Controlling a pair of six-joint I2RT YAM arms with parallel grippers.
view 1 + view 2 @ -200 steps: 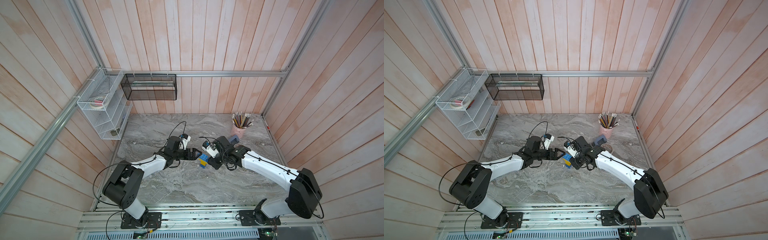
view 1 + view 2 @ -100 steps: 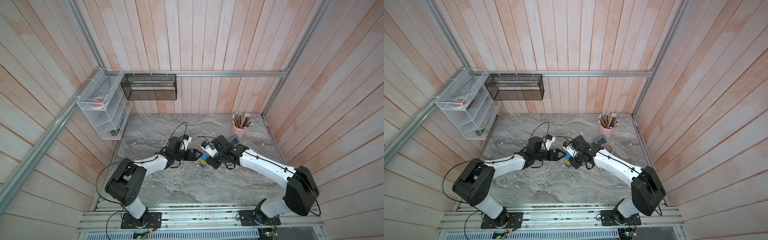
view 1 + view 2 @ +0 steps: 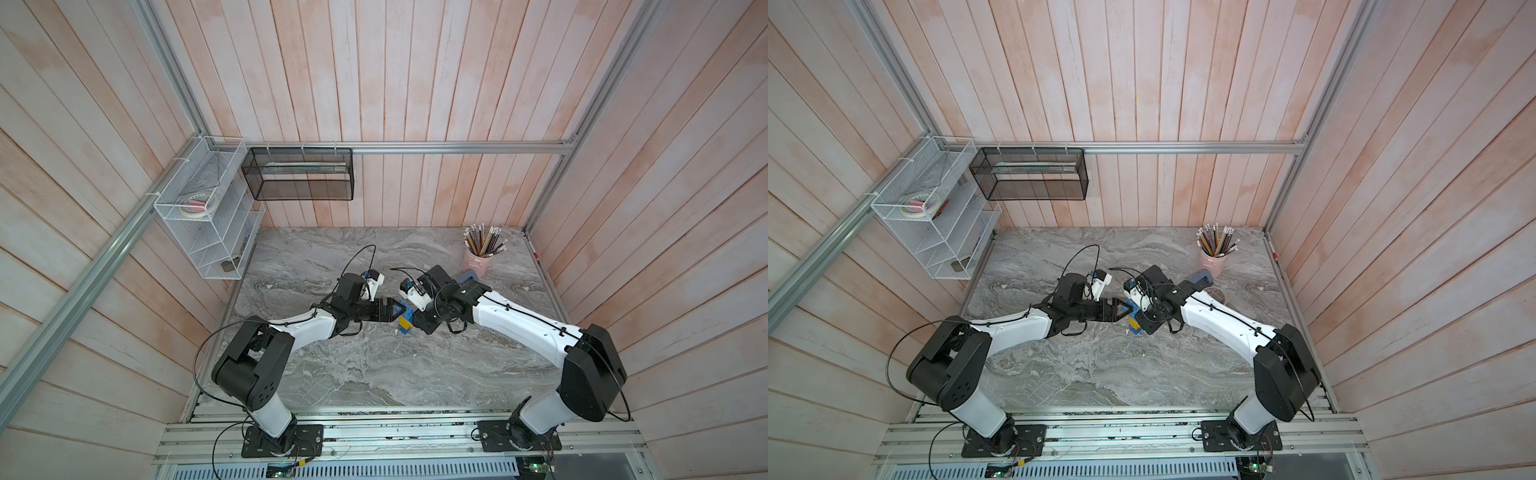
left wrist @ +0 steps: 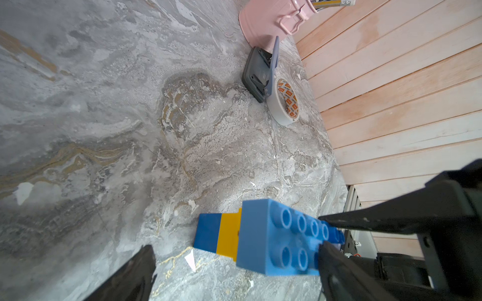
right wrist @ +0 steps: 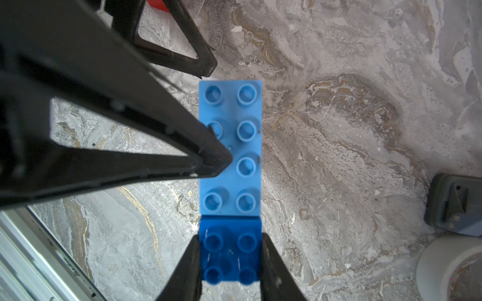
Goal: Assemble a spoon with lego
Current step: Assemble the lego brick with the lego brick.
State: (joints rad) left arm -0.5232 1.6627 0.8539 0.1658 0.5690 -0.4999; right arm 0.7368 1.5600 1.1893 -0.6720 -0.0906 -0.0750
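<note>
Pinching spoon (image 5: pixel 245 166) end, R gripper (image 5: pixel 230 260)

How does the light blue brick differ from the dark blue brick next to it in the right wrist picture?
Shade: the light blue brick is pale, the dark blue brick deep.
Size: the light blue brick is four stud rows long, the dark blue brick two.
Grip: the right pincer clamps the dark blue brick; the open left pincer merely crosses the light blue brick.
Both are studded and equally wide.
</note>
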